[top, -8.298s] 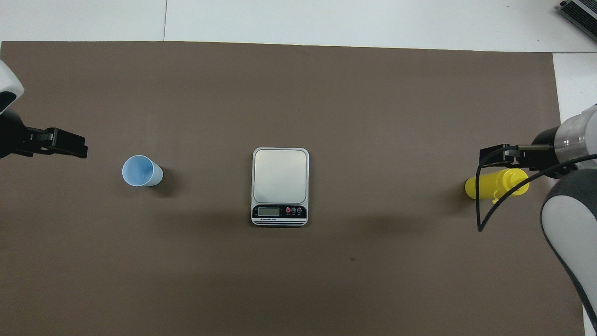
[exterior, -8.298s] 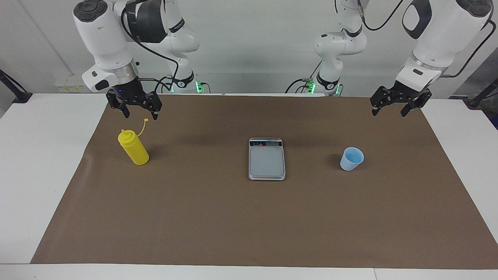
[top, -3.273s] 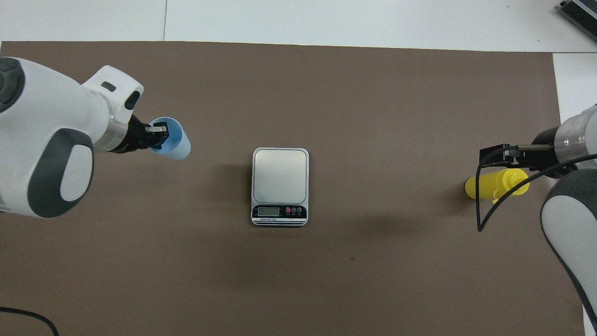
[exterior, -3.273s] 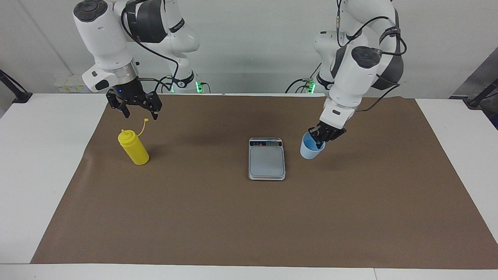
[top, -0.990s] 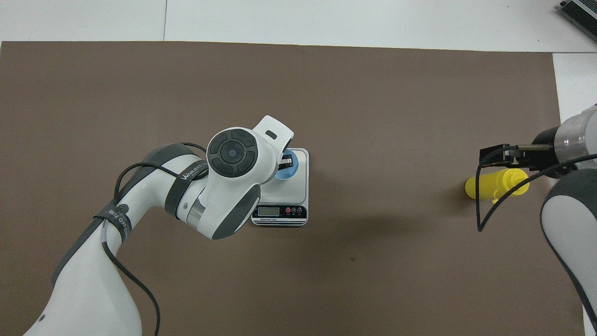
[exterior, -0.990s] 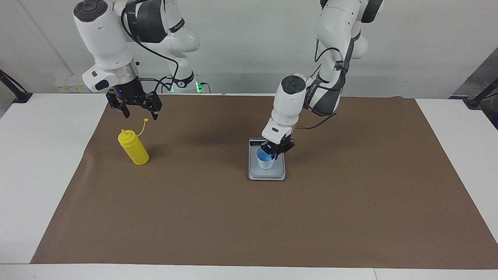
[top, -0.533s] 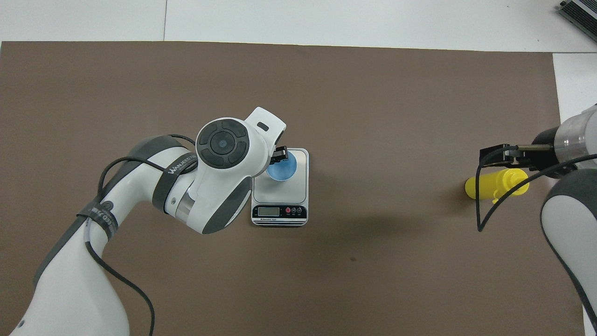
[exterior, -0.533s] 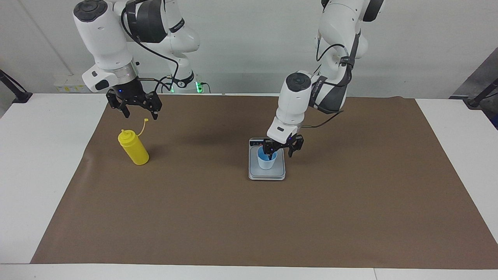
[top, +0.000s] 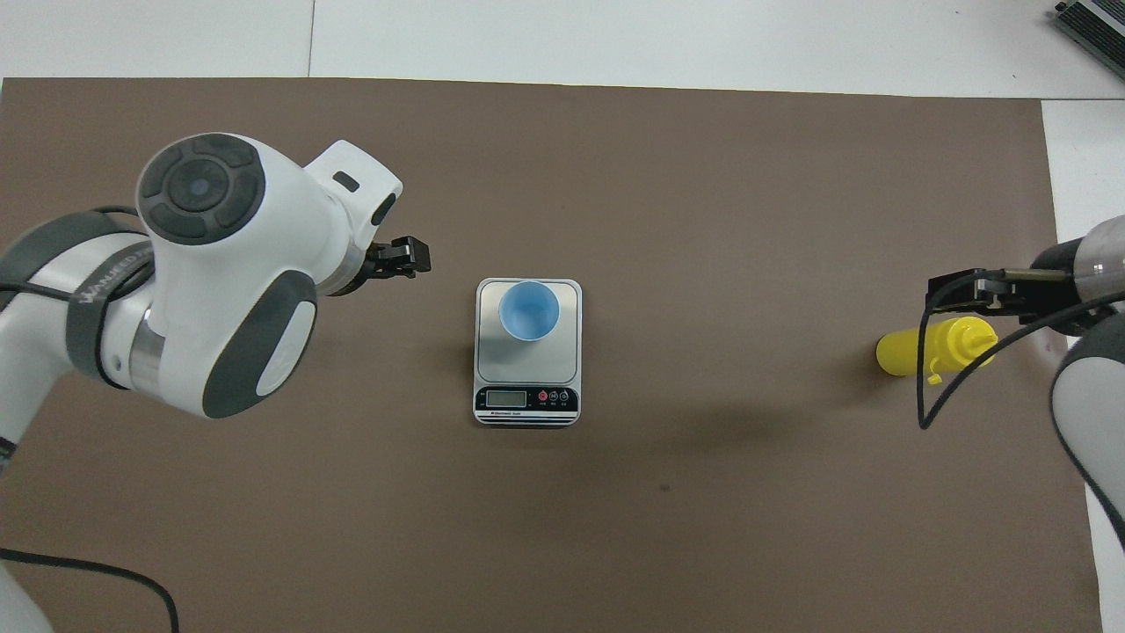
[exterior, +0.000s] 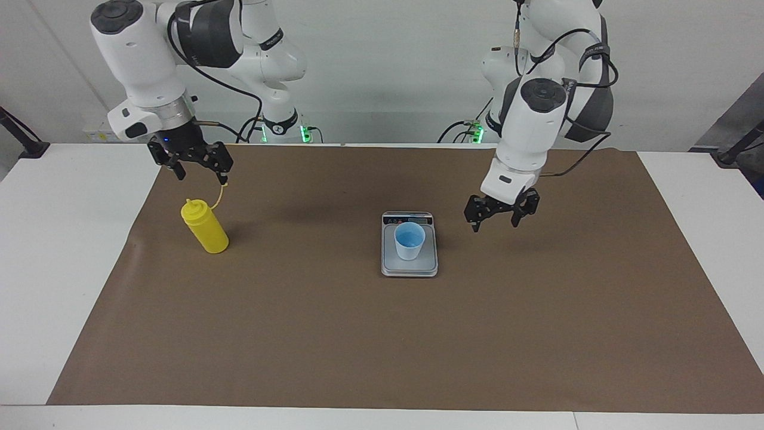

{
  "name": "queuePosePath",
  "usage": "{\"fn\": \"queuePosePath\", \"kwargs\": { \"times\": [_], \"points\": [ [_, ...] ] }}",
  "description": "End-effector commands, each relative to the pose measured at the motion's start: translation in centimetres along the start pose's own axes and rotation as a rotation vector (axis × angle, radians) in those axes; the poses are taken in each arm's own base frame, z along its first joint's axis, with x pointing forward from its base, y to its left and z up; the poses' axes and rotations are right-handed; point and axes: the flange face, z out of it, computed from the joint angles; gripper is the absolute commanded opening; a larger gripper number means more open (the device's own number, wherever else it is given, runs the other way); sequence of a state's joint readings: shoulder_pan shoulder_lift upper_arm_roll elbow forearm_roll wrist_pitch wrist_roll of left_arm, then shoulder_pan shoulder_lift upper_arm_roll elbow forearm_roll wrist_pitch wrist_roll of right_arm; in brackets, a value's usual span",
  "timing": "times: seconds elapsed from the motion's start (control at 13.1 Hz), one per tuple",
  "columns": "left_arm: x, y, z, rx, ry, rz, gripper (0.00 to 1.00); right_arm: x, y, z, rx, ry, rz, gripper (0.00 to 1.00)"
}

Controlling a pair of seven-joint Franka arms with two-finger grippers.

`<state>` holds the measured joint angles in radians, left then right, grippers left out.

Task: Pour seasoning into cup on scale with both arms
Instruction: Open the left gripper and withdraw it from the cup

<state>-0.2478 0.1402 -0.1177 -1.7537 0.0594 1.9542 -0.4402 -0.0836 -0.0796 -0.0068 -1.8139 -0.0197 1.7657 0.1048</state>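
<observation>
Facing view: cup [exterior: 409, 241] upright on scale [exterior: 409, 267]. Left hand [exterior: 500, 218] spread, empty, beside scale. Right hand [exterior: 195, 168] spread above seasoning [exterior: 205, 226]. Next: right hand descends, grips bottle.

The cup [top: 528, 309] stands upright on the scale [top: 527, 387].

Facing view: high, across the bench [exterior: 71, 251], toward both robots.
Overhead view: steeply down from the robots' end.
Shared: probably the whole brown mat [exterior: 334, 334], kitchen scale [top: 527, 352].
</observation>
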Motion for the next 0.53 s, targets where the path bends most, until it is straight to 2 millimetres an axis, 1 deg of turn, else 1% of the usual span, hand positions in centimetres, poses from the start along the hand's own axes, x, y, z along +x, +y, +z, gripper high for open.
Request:
{"fn": "queuePosePath", "kwargs": {
  "times": [0.0,0.08,0.15,0.23,0.3,0.38,0.46],
  "points": [
    [-0.2,-4.5,-1.7,0.024,-0.026,0.067,1.0,-0.4,3.7,0.2,0.003,-0.005,0.062,1.0],
    [0.0,-6.0,-1.8,0.022,-0.039,0.085,1.0,-0.2,5.0,0.2,0.003,0.002,0.101,1.0],
    [0.1,-7.4,-2.4,0.007,-0.043,0.098,1.0,-0.1,5.8,0.5,0.002,-0.001,0.164,1.0],
    [0.2,-8.8,-2.8,0.001,-0.049,0.112,1.0,0.2,6.3,1.0,0.002,-0.001,0.256,1.0],
    [0.2,-10.6,-3.5,0.004,-0.054,0.143,1.0,0.7,6.6,1.9,0.001,-0.002,0.341,1.0],
    [0.3,-12.3,-4.0,0.004,-0.059,0.176,1.0,1.7,6.8,3.9,-0.001,-0.012,0.407,1.0],
    [0.1,-13.3,-4.7,0.006,-0.059,0.183,1.0,2.7,7.3,6.0,0.005,-0.043,0.453,1.0]
  ]
}}
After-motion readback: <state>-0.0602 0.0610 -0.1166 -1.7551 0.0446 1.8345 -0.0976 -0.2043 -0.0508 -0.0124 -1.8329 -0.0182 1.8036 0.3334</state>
